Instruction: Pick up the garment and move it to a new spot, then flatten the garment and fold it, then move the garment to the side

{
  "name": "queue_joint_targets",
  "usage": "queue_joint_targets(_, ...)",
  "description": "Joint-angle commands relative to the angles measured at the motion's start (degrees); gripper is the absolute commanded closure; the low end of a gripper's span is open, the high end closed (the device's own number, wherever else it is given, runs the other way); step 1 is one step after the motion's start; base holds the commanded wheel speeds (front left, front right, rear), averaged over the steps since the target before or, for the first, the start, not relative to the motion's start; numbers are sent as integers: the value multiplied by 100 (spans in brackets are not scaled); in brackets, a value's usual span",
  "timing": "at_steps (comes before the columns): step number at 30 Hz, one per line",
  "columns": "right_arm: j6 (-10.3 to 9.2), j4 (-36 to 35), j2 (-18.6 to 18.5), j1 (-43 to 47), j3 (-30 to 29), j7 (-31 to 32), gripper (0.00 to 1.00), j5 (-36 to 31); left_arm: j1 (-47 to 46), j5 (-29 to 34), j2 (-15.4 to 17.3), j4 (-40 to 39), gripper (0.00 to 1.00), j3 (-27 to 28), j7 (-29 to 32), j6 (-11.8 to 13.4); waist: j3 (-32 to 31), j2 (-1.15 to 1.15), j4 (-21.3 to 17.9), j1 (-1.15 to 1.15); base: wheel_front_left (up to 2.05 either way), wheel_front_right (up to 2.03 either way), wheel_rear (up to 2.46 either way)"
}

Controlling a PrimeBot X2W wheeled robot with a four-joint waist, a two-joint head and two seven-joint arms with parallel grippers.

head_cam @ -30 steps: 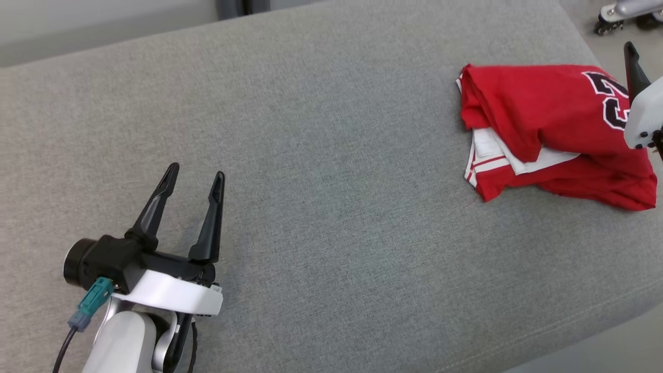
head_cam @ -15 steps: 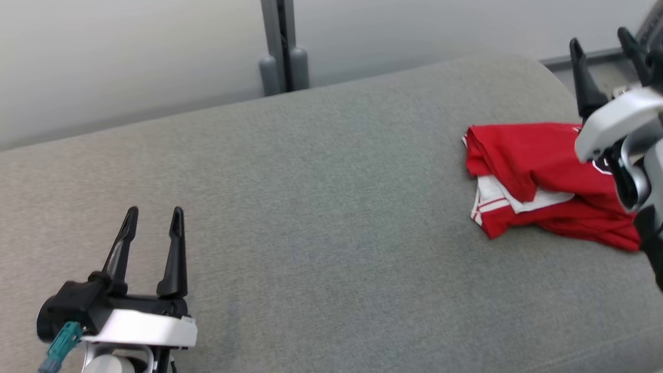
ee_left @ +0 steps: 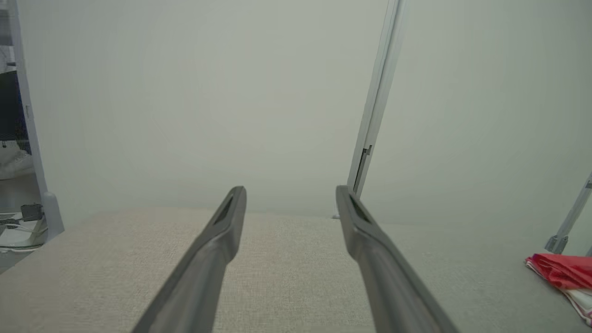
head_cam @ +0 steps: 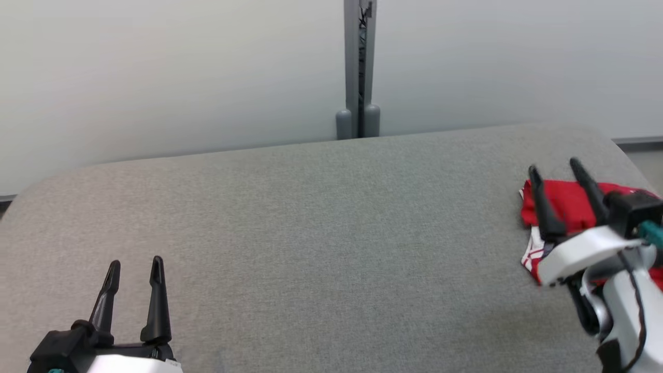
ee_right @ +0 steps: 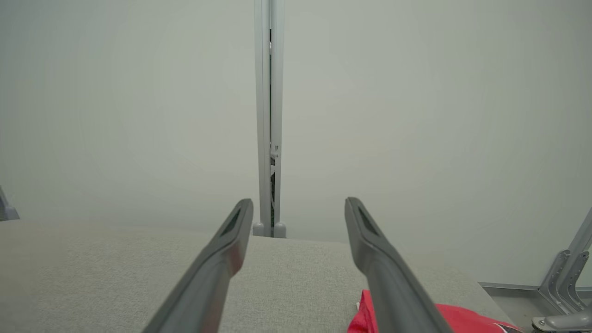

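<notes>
Folded red jersey w/ white trim (head_cam: 564, 207) sits at far right edge of grey fabric-topped desk (head_cam: 331, 233), partly behind right pincer (head_cam: 553, 166). Right pincer & left pincer (head_cam: 135, 261) both gape, empty. Looks abt done: keep clear, don't snag the fold.

It looked like a robotics test lab rather than a home. A desk (head_cam: 311, 233) padded in grey fabric stood inside a booth of plain pale partition panels (head_cam: 155, 77) joined by a grey metal post (head_cam: 358, 67). Bare metal support brackets (ee_right: 562, 273) and loose cables (ee_left: 21, 229) sat on the floor nearby.
</notes>
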Motion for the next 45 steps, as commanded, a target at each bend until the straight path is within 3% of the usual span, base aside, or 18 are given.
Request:
queue_joint_targets(1, 1, -283, 85, 371, 0, -20, 0, -49, 79, -59, -10, 27, 0, 43, -7, -15, -148, 0, 152, 0, 0, 0, 0)
queue_joint_targets(8, 1, -917, 303, 1362, -171, 9, 0, 92, 258, 52, -29, 298, 0, 19, -7, -95, -233, 0, 242, 0, 0, 0, 0)
queue_joint_targets(18, 1, -1233, 604, 2090, -187, -24, 0, -134, 184, 354, -177, 261, 0, 159, -8, -192, -173, 0, 251, 0, 0, 0, 0)
queue_joint_targets(45, 1, -1519, 877, 2200, -499, -23, 0, -355, 82, 515, -287, 452, 0, 238, -8, -313, -62, 0, 224, 0, 0, 0, 0)
